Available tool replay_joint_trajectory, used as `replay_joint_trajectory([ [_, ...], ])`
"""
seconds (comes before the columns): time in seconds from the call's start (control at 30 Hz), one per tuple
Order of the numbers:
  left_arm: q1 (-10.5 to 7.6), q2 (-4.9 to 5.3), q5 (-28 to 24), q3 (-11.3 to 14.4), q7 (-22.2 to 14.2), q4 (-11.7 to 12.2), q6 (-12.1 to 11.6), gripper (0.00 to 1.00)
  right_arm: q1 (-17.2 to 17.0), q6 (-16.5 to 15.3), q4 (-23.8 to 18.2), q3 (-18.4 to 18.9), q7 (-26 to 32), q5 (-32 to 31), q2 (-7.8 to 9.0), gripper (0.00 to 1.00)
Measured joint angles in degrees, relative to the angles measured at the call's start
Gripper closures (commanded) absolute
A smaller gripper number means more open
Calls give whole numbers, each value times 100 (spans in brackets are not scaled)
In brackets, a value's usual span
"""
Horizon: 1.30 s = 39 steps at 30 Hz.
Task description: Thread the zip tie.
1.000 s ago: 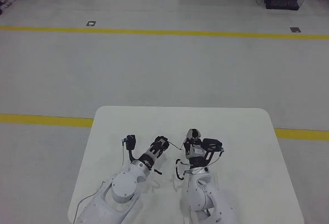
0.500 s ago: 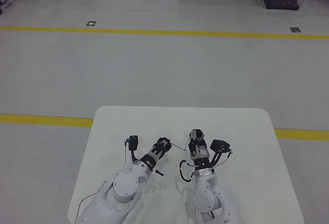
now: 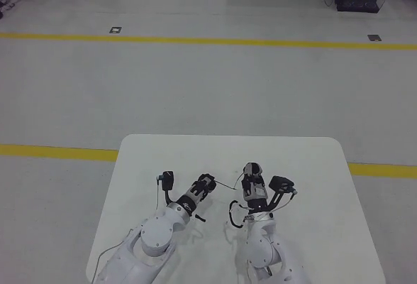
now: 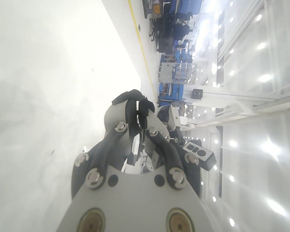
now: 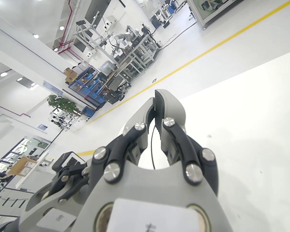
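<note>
The zip tie [image 3: 226, 186] is a thin black strip spanning the short gap between my two grippers above the white table [image 3: 308, 163]. My left gripper [image 3: 206, 185] is shut on one end; in the left wrist view its fingertips [image 4: 138, 104] are pressed together over a thin black strip [image 4: 142, 134]. My right gripper [image 3: 250, 172] is shut on the other end. In the right wrist view the zip tie [image 5: 154, 134] runs down between the closed pads [image 5: 159, 108]. The two grippers sit close side by side near the middle of the table.
The table's far edge [image 3: 230, 136] lies ahead of the grippers, with bare white surface on all sides of them. Yellow floor lines [image 3: 45, 151] run beyond the table. Small dark specks [image 5: 209, 136] mark the tabletop.
My right gripper has shifted slightly to the right and its wrist has turned, still holding the tie. The left gripper has barely moved.
</note>
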Motion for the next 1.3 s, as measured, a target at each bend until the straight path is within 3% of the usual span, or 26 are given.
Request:
replay_joint_trajectory([
  [0.2,-2,0,-28,5,-20,1,-23,100,-86,-311,-77,87,-94,178,23,100],
  [0.33,-15,12,-260,-21,-291,17,-101,100,-148,-557,-99,152,-75,198,53,100],
  [0.5,-2,37,-500,-110,-514,-9,-159,100,-154,-552,-98,151,-77,219,59,100],
  [0.67,50,50,-415,-139,-355,-52,-193,100,-154,-510,-112,191,-35,328,66,100],
  [1.23,-24,50,-569,-102,-503,27,-126,100,-48,-183,-81,137,46,386,55,100],
  [1.27,-35,50,-557,-100,-460,35,-114,100,-47,-183,-79,134,46,382,56,94],
  [1.3,-39,50,-541,-96,-410,36,-110,100,-47,-183,-79,133,49,382,56,79],
])
